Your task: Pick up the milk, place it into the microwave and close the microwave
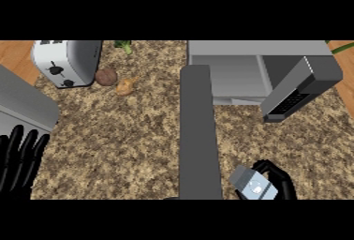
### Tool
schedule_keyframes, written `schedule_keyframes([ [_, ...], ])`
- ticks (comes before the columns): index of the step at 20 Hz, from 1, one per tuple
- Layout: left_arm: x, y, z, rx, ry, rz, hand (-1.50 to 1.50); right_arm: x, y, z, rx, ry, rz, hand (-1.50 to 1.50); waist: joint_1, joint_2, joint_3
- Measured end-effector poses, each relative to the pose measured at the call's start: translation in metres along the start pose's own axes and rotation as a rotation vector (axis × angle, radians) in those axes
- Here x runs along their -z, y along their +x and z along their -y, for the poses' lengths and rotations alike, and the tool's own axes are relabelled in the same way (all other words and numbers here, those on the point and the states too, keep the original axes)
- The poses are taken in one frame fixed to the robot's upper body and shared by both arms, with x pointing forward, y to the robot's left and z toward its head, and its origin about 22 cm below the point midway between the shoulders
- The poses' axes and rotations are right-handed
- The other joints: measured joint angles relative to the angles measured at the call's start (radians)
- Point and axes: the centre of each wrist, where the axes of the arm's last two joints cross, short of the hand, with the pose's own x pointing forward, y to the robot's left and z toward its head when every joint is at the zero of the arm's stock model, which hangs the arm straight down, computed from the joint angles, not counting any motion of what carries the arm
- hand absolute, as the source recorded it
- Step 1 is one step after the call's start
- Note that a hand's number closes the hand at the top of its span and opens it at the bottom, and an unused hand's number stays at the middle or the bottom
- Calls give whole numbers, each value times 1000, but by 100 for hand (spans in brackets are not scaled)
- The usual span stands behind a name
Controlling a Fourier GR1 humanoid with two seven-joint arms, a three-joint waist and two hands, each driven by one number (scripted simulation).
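Right robot hand [282, 178] is curled round the milk [252, 185], held in front of the microwave [235, 70], just right of its swung-open door [199, 140]. Left robot hand [21, 161] rests open, fingers up, far left of the microwave at the surface [117, 140] edge.

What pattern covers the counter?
The counter is speckled brown and beige, like granite; the head view shows it.

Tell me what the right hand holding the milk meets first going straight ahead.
The right hand would probably meet the microwave's keypad panel, right of the open cavity; depth unclear.
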Motion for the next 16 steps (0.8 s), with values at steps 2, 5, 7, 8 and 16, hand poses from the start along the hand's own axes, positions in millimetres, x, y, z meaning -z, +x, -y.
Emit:
schedule_keyframes([
  [2,1,-6,-3,-2,1,-4,-150,16,7,-11,-4,1,19,150,0,0,0],
  [5,-5,-3,-8,-1,10,-13,-150,27,15,-21,-17,-11,46,150,1,1,1],
  [7,-4,-6,-12,1,10,-13,-150,47,19,-29,-30,-13,62,150,2,1,1],
  [8,-5,-5,-13,-1,10,-12,-150,55,21,-35,-41,-11,68,150,3,1,1],
  [16,-1,-12,-21,-4,8,-26,-150,123,40,-65,-178,-14,48,150,6,3,1],
])
